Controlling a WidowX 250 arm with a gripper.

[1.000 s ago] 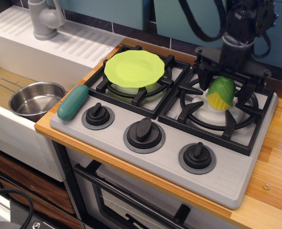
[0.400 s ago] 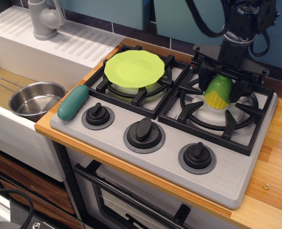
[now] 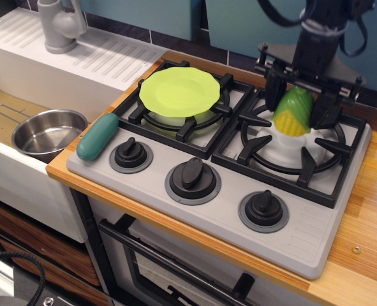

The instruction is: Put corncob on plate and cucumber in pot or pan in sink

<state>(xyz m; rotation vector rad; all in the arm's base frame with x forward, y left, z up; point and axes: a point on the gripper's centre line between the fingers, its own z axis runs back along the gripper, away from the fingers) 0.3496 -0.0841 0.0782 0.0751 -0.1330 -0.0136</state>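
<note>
With the corn [image 3: 293, 111] clamped between the hand's [image 3: 296, 107] two dark fingers, what matters to me now is where the plate [image 3: 178, 91] lies from it: off to the hand's image-left, on the neighbouring burner, at about the same depth from the stove's front edge. I read the corn as hanging clear of the right burner grate [image 3: 295, 150], its yellow kernel end tipped down and toward the front, its green husk end up between the fingers, so its long axis runs steeply, close to upright but leaning. The arm comes down from above the back of the stove, wrist roughly vertical, the fingers straddling the corn from either side. My judgement is that a mostly sideways carry toward the plate is what comes next, with enough height kept to pass the grate prongs between the two burners. Beyond the plate, the cucumber [image 3: 97, 136] lies on the stove's left edge, its long axis running from back-right to front-left; the pot [image 3: 48, 132] sits in the sink [image 3: 3, 121] just beside it.
</note>
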